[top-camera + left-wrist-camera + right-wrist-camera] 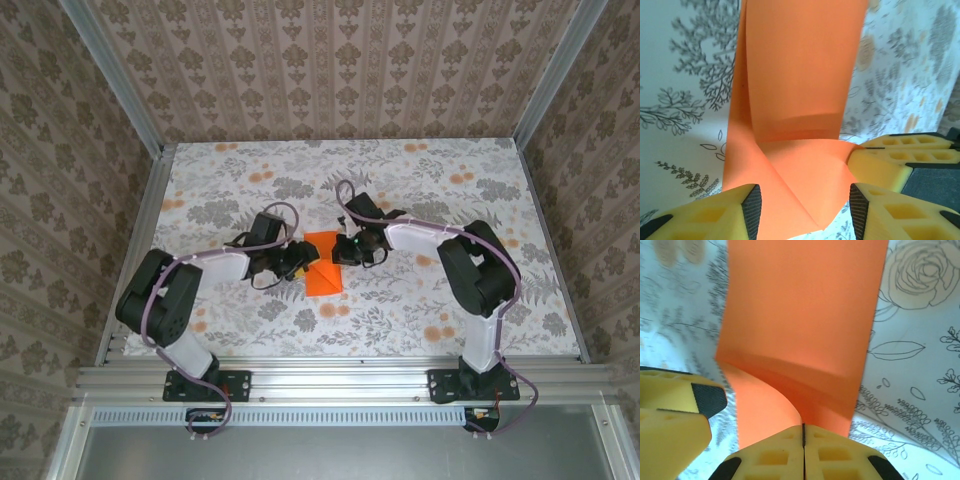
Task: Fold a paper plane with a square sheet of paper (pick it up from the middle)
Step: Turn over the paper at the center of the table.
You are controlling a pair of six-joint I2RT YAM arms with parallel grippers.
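Fingers of the right gripper (pixel 804 439) were pressed together on the near edge of the square sheet of paper (pixel 805 315), which rose from their tips as a curled, doubled orange flap. The left gripper (pixel 805 210) stood with its jaws apart, a folded corner of the sheet lying between them. Beyond it the sheet stretched away over the flowered tablecloth (pixel 680 75).

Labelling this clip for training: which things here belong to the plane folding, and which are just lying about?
Job: orange paper; right gripper, shut on it; left gripper, open around it.
Not the job: flowered tablecloth; metal frame.
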